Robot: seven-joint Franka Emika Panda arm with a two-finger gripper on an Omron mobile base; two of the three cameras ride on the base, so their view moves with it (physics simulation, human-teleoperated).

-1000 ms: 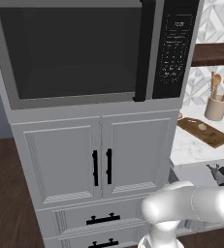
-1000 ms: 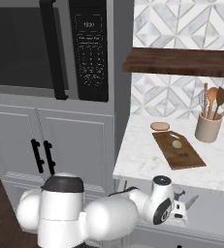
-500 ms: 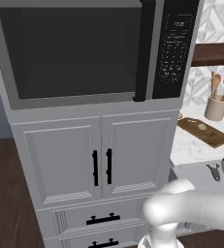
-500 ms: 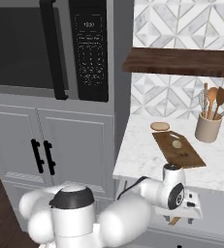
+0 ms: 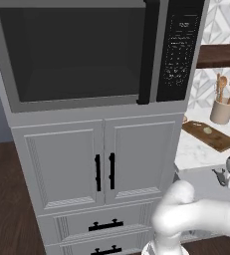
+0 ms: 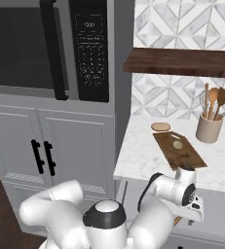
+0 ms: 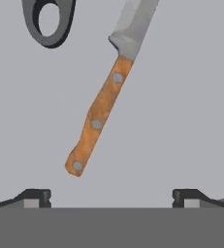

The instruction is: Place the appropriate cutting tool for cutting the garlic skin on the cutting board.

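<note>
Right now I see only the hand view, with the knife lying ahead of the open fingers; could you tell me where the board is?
Observer: The board lies on the marble counter, right of the microwave.
Operator: Thank you. Is its surface free?
Observer: Not quite: the garlic sits on it, near its middle.
Operator: Is anything standing close beside it?
Observer: A crock of wooden spoons stands to its right, apart from it.
</note>
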